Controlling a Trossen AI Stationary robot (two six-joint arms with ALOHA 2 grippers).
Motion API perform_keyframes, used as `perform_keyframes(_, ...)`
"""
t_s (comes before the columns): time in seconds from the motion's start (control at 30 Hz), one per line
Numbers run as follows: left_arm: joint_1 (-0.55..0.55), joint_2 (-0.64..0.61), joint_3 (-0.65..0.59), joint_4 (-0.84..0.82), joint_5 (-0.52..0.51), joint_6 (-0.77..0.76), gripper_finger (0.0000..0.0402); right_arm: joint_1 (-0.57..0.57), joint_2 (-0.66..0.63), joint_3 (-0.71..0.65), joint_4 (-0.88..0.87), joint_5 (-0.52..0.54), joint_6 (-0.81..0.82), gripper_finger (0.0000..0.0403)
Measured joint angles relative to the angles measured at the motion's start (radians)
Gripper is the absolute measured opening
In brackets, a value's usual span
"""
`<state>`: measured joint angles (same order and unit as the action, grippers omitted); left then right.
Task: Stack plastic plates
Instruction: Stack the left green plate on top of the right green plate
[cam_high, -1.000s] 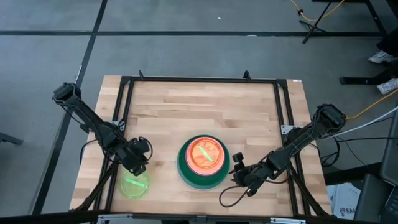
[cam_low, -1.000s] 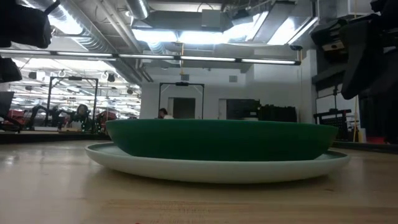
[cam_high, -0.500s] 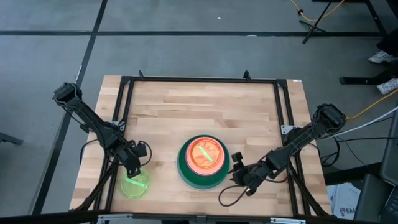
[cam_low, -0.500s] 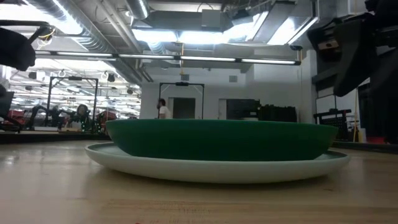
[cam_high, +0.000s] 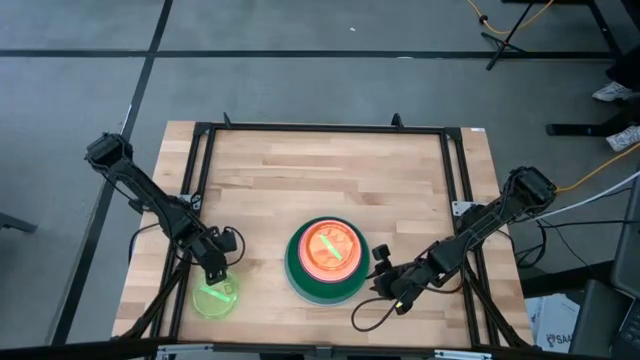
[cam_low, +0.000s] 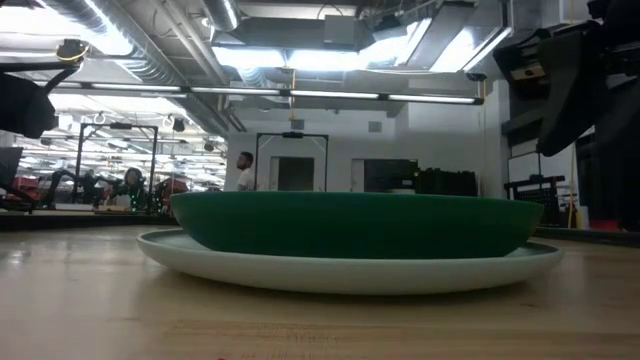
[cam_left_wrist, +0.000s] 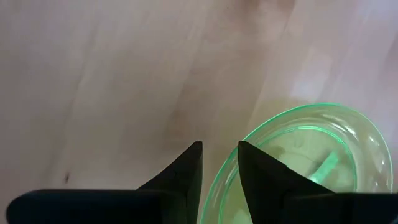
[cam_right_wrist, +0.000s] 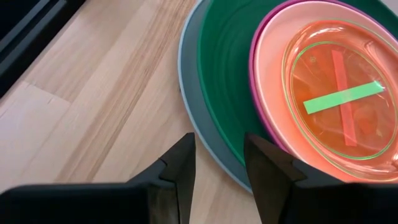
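A stack of plastic plates (cam_high: 327, 262) stands near the table's front middle. A light blue plate (cam_right_wrist: 186, 93) is lowest, then dark green (cam_right_wrist: 224, 74), magenta (cam_right_wrist: 258, 81), peach (cam_right_wrist: 273, 62) and translucent orange (cam_right_wrist: 323, 68) with a green strip. A lime green plate (cam_high: 217, 298) lies flat on the wood at the front left. My left gripper (cam_left_wrist: 219, 152) points down over its far rim, open. My right gripper (cam_right_wrist: 219, 146) hovers open just right of the stack, with nothing between its fingers. My left gripper comes from above at the lime plate's far rim (cam_left_wrist: 219, 180), which shows in the gap between the fingers. One finger (cam_left_wrist: 255, 168) is over the plate's inside and the other (cam_left_wrist: 186, 171) outside it. Whether either finger touches the rim I cannot tell.
A black metal frame (cam_high: 320, 128) runs around the wooden table top. A black cable (cam_high: 365, 320) loops on the table by the right arm. Bare wood (cam_high: 320, 170) fills the far half. In the low view, the stack (cam_low: 350, 235) spans the middle.
My left gripper has come down toward the lime plate and tipped steeper. The plates have stayed where they were.
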<state>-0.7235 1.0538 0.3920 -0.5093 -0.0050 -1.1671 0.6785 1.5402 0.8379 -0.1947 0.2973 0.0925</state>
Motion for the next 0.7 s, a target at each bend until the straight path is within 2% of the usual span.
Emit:
perform_keyframes(0.33, 0.000, 0.000, 0.000, -0.001, 0.099, -0.005, 0.0095, 0.000, 0.000, 0.000, 0.002, 0.000, -0.001, 0.0127)
perform_keyframes(0.7, 0.000, 0.000, 0.000, 0.044, 0.094, -0.008, 0.0095, -0.014, 0.000, 0.000, 0.018, -0.017, -0.021, 0.0127)
